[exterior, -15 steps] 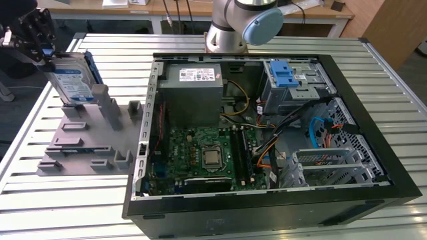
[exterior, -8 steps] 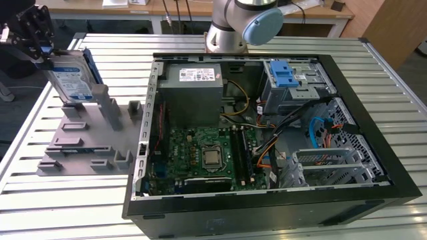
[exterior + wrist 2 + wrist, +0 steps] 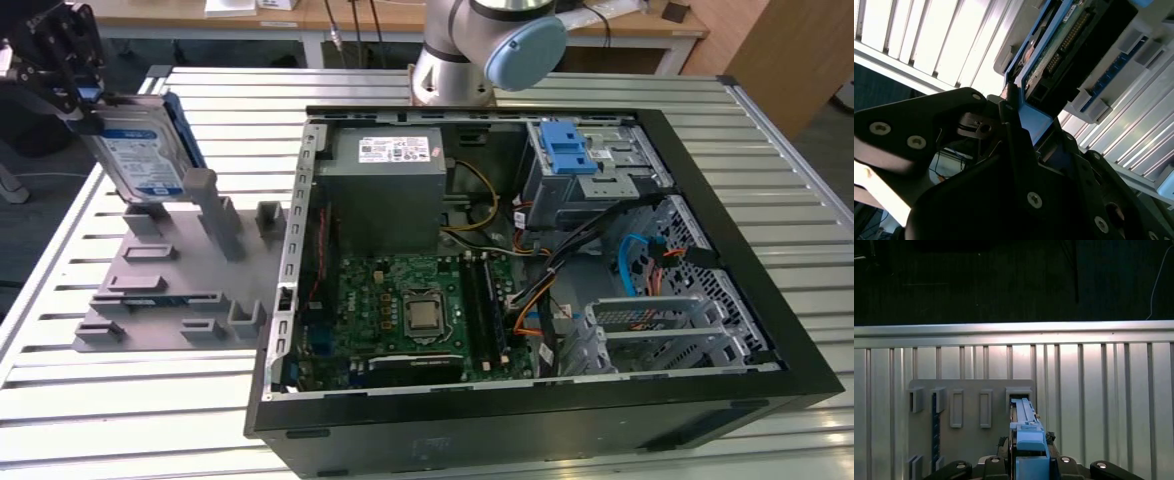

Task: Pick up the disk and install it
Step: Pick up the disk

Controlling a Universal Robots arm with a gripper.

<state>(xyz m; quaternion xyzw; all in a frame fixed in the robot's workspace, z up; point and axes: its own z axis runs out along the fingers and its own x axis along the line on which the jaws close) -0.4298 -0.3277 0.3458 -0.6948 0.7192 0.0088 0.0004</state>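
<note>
Disk [image 3: 140,160] top edge in tool [image 3: 83,98]

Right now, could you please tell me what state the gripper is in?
Gripper: closed, holding the disk by the blue end of its carrier.

Bright light glares white off the table [image 3: 954,40]

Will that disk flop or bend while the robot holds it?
Probably not: the disk hangs unbent from the gripper, like a stiff metal slab. It's likely heavy for its size. Gripped at just one end, it might slip or tilt.
</note>
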